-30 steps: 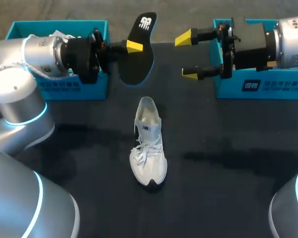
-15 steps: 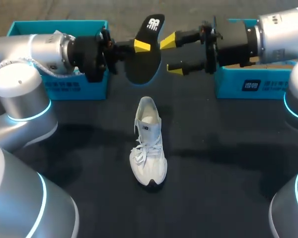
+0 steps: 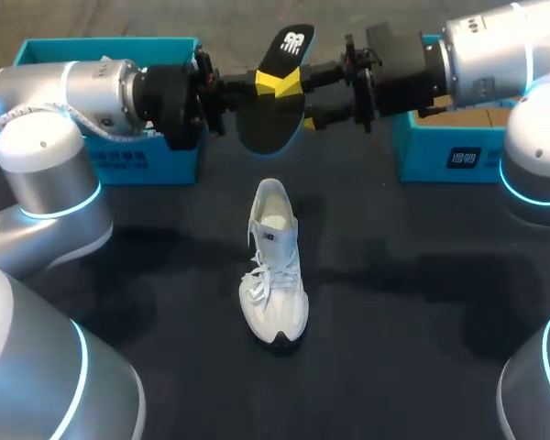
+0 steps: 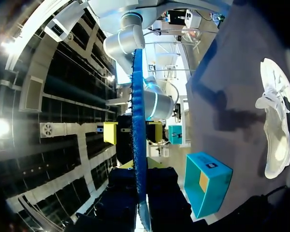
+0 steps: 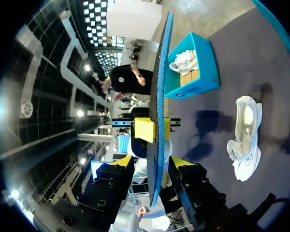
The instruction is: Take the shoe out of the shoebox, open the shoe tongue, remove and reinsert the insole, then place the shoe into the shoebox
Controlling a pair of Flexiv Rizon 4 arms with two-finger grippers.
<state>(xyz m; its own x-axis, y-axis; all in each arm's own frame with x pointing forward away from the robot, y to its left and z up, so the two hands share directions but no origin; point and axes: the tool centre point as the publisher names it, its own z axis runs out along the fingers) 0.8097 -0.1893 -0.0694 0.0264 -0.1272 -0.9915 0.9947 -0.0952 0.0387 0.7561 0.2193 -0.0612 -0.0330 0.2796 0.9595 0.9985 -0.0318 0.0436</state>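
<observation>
My left gripper [image 3: 262, 90] pinched the black insole [image 3: 268, 130] edge-on, my right gripper [image 3: 300, 97] spread open around it, white shoe [image 3: 275, 266] resting on the desk [image 3: 422, 312].

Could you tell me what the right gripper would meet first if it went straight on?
The right gripper has the insole edge-on between its open fingers; going on, it would probably first hit the left gripper, clamped on the insole just ahead, though depth is unclear.
</observation>
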